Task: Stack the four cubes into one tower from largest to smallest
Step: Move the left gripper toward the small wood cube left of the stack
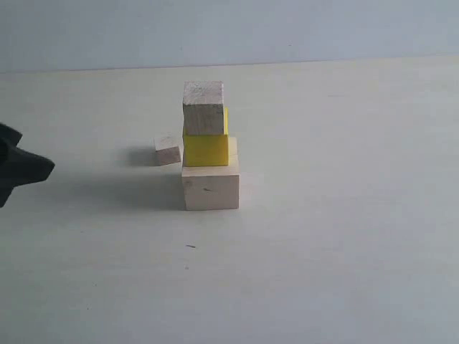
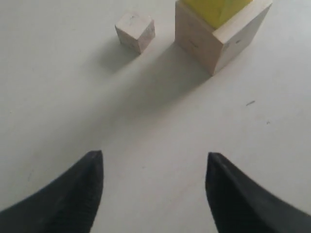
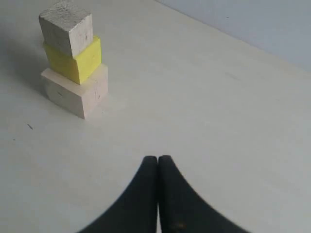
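Note:
A three-cube column stands mid-table: the large pale wood cube [image 1: 210,185] at the bottom, the yellow cube [image 1: 206,149] on it, and a small wood cube [image 1: 203,108] on top. The smallest wood cube [image 1: 168,150] lies alone on the table just left of the column. My left gripper [image 2: 154,160] is open and empty, well short of the smallest cube [image 2: 135,31] and the large cube [image 2: 218,36]; its dark tip [image 1: 21,166] shows at the exterior view's left edge. My right gripper [image 3: 158,158] is shut on nothing, away from the column [image 3: 74,68].
The pale table [image 1: 344,236] stretches to a light blue wall [image 1: 229,29] at the back. A small dark speck [image 1: 190,246] marks the surface in front of the column.

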Robot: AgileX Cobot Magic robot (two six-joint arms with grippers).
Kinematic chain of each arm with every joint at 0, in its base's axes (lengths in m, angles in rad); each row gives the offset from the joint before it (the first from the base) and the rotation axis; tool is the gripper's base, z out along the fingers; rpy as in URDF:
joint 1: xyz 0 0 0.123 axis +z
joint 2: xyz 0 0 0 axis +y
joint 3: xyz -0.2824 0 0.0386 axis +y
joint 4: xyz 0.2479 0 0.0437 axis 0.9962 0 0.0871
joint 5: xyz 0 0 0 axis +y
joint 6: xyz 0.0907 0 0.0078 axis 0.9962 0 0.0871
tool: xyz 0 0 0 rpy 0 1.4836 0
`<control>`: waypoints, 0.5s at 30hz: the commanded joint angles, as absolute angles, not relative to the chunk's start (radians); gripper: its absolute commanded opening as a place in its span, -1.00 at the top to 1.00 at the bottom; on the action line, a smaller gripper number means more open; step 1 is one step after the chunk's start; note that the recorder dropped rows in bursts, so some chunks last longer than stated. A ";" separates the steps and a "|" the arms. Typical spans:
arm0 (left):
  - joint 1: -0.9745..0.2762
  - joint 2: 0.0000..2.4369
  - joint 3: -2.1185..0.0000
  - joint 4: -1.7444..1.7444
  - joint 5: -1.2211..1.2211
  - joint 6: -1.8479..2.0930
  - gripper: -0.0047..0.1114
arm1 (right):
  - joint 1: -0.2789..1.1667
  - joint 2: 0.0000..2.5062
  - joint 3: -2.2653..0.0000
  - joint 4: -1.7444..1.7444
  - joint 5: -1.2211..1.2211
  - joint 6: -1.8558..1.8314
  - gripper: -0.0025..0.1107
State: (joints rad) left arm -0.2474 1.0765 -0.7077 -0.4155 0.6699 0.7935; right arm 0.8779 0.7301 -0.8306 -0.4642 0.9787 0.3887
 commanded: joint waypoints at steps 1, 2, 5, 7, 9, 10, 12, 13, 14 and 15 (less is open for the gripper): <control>-0.330 1.130 -0.742 -0.388 0.515 0.926 -0.14 | 0.879 0.723 -0.825 -0.471 0.933 0.397 0.96; -0.339 1.142 -0.744 -0.379 0.482 0.942 -0.14 | 0.879 0.723 -0.825 -0.463 0.918 0.409 0.96; -0.350 1.197 -0.766 -0.342 0.407 0.941 -0.14 | 0.879 0.723 -0.825 -0.421 0.874 0.437 0.96; -0.350 1.249 -0.797 -0.342 0.401 0.939 -0.14 | 0.879 0.723 -0.825 -0.412 0.846 0.437 0.96; -0.349 1.293 -0.829 -0.338 0.415 0.939 -0.14 | 0.879 0.723 -0.825 -0.412 0.822 0.437 0.96; -0.349 1.314 -0.840 -0.334 0.421 0.939 -0.14 | 0.879 0.723 -0.825 -0.415 0.818 0.437 0.96; -0.349 1.326 -0.843 -0.332 0.415 0.939 -0.14 | 0.879 0.723 -0.825 -0.431 0.815 0.437 0.96; -0.349 1.329 -0.843 -0.332 0.413 0.939 -0.14 | 0.879 0.723 -0.825 -0.434 0.815 0.437 0.96; -0.349 1.330 -0.843 -0.332 0.413 0.939 -0.15 | 0.879 0.723 -0.825 -0.438 0.815 0.437 0.96; -0.349 1.330 -0.843 -0.334 0.415 0.939 -0.15 | 0.879 0.723 -0.825 -0.438 0.815 0.437 0.96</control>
State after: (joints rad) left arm -0.3430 1.3259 -0.8334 -0.3384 0.4231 0.9348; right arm 0.8779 0.7301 -0.8306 -0.4213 0.8331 0.4359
